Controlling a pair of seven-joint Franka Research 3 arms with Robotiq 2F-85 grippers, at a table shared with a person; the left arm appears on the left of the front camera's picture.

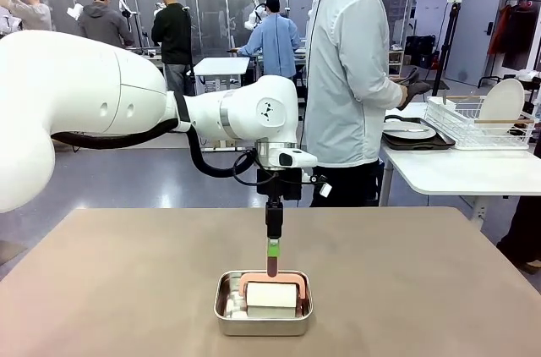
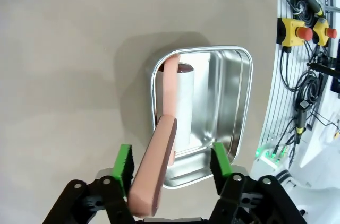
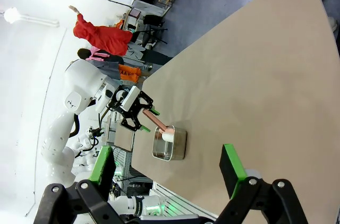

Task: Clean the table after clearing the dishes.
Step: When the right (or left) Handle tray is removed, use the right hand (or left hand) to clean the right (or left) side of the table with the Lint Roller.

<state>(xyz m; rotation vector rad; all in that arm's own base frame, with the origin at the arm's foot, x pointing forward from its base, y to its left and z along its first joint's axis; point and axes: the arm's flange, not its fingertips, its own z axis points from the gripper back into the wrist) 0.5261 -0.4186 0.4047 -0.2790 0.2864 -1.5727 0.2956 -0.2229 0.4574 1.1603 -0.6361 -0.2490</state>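
Left jaws: we see them standing apart; the pink handle point(image 2: 155, 171) runs up between the green pads point(image 2: 123, 164); it lies close against one pad, with a clear gap to the other, so nothing is clamped.
Left gripper point(image 1: 272, 243): it points straight down over the near middle of the table, just above the pan; in the right wrist view we see it farther off, with the handle slanting from it down into the pan.
Roller point(image 2: 183, 102): a white roll on the pink handle; it lies inside the pan along one long wall.
Pan point(image 1: 221, 308): small, rectangular and steel; it sits flat on the table near the robot's edge.
Right jaws: wide apart, nothing between them.
Right gripper point(image 3: 167, 152): it hangs above the table, well apart from the pan.
Table point(image 1: 118, 289): we see a beige top, bare around the pan.
Dishes: we can make out one white plate point(image 1: 408, 131) on a dark tray point(image 1: 439, 143); both are on the white side table point(image 1: 461, 173) at far right, beside a wire rack point(image 1: 473, 129).
Person point(image 1: 347, 78): stands beyond the far edge, turned toward the side table.
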